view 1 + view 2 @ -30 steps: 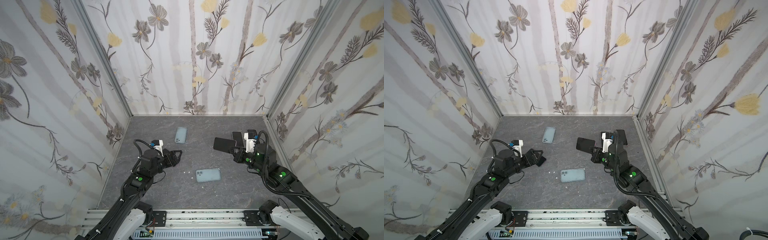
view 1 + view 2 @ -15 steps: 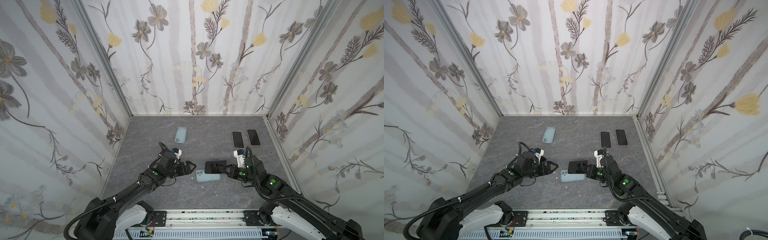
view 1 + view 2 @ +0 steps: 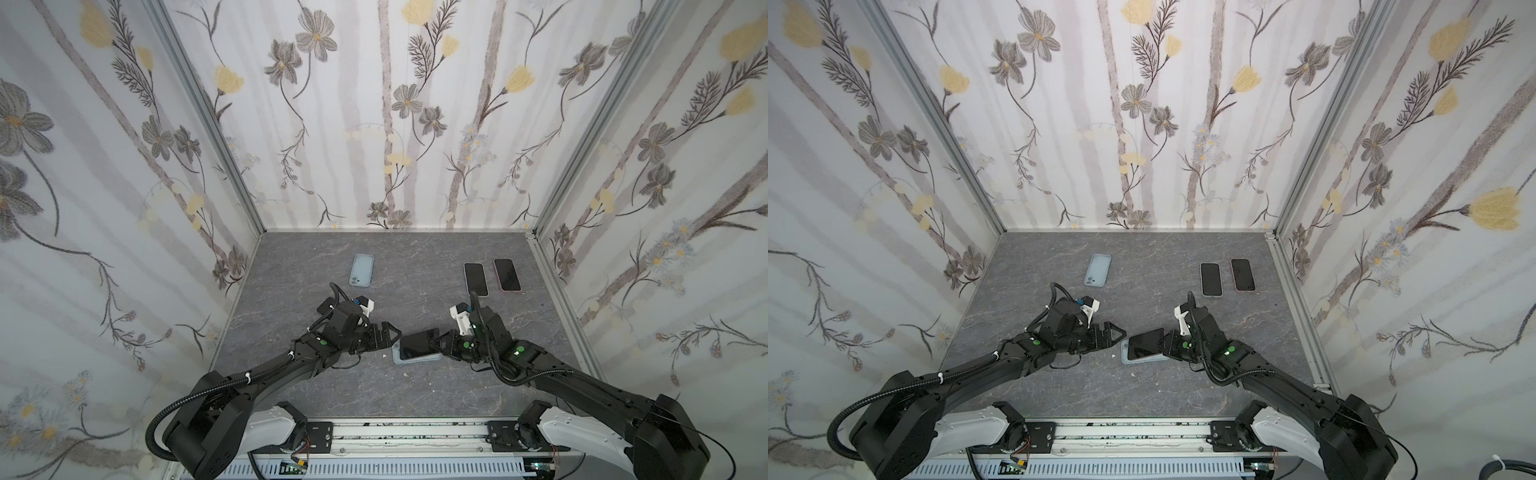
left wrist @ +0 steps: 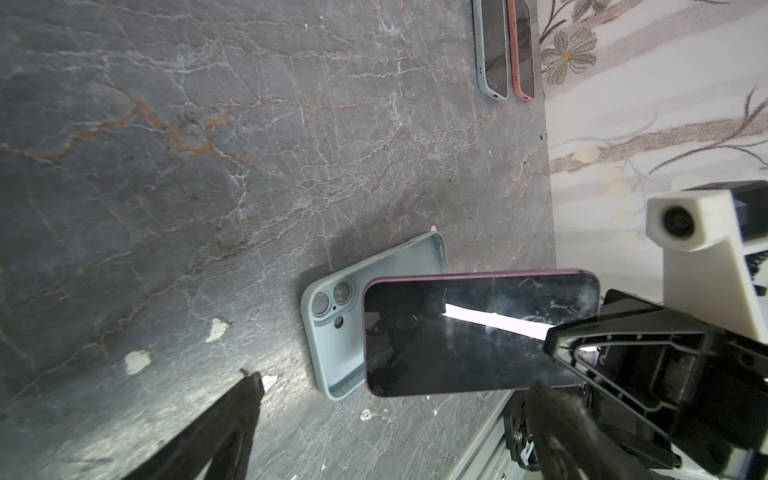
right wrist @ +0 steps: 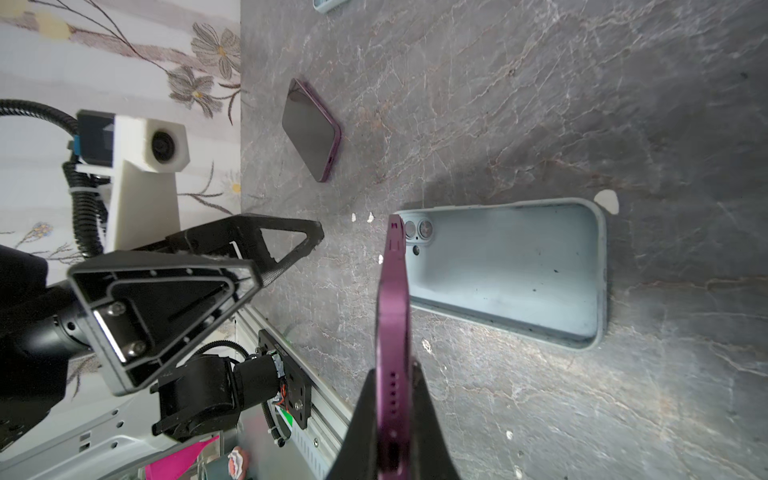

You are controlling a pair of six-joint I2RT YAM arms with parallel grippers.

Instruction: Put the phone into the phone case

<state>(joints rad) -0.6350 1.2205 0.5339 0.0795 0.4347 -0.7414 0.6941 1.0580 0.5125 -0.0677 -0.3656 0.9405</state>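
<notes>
Now my right pincer (image 3: 439,345) holds the phone (image 3: 417,341) over the phone case (image 4: 332,332).
Clamped on one short end, the glossy black, purple-rimmed slab tilts just above the matte pale-blue shell, lying open side up on the veined grey counter (image 3: 374,395); my left pincer (image 3: 394,337) gapes empty beside it.

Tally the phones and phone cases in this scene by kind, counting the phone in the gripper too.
Empty light blue phone cases: 2 (far case, near case)
Bare purple phones: 2 (held phone in the right gripper, loose phone clear only in the right wrist view)
Cased phones: 2 (blue-cased phone, pink-cased phone)
Total: 6
</notes>
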